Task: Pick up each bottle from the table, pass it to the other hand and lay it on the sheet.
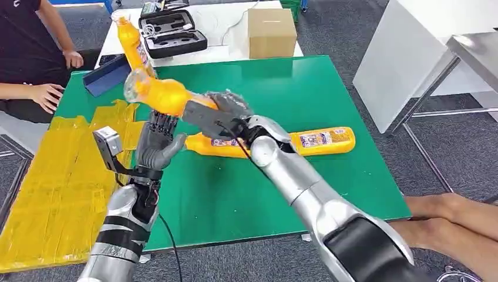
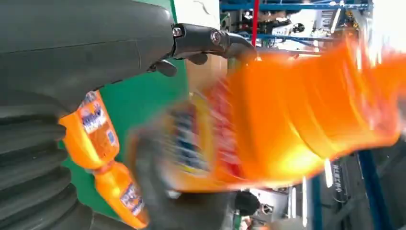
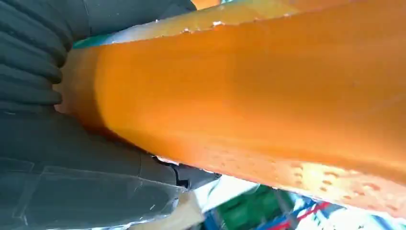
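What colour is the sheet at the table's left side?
Yellow; the sheet shows best in the head view.

Count: four orange plastic bottles. One held above the table (image 1: 161, 94), two lying on the green tabletop (image 1: 326, 140) (image 1: 214, 144), one at the far edge (image 1: 130, 40). One yellow taped sheet (image 1: 56, 182). One brown cardboard box (image 1: 271, 32). One open black case (image 1: 171, 32). One blue tray (image 1: 106, 75). Two robot hands: left (image 1: 156, 141), right (image 1: 226, 114).
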